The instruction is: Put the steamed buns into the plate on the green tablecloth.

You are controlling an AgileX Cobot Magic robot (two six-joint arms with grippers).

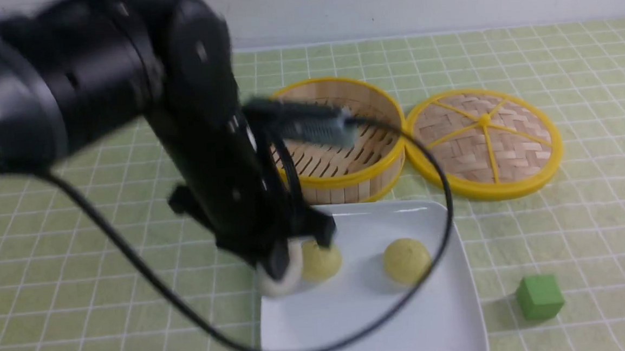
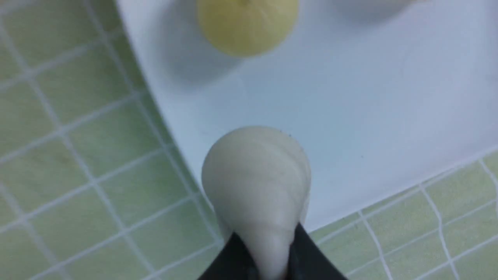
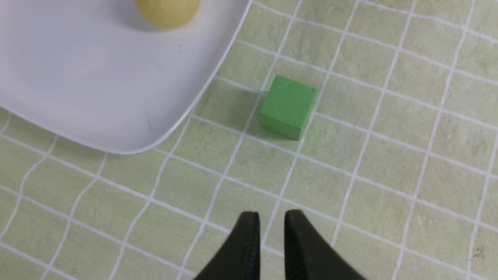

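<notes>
- Pinching the off-white bun between its jaws, your left gripper holds it by its narrow end right at the left rim of the plate; you cannot tell whether the bun touches the plate.
- You have two yellow buns in the plate: one just beside the held bun and partly hidden by the left gripper's fingers, the other nearer the plate's middle, apart from the first.
- Your right gripper hangs over the green tablecloth with its jaws a narrow gap apart and nothing between them.
- Watch the green cube: it sits on the cloth to the right of the plate, near its rim but not touching, and ahead of your right gripper.
- Beyond the plate stands the bamboo steamer, open, with no bun showing in the part you can see; its woven lid lies flat on the cloth, touching it on the right.
- The left arm fills much of your front view and hides the steamer's left part and the plate's far left corner.
- Its black cable loops across the plate and in front of the steamer's right side.
</notes>
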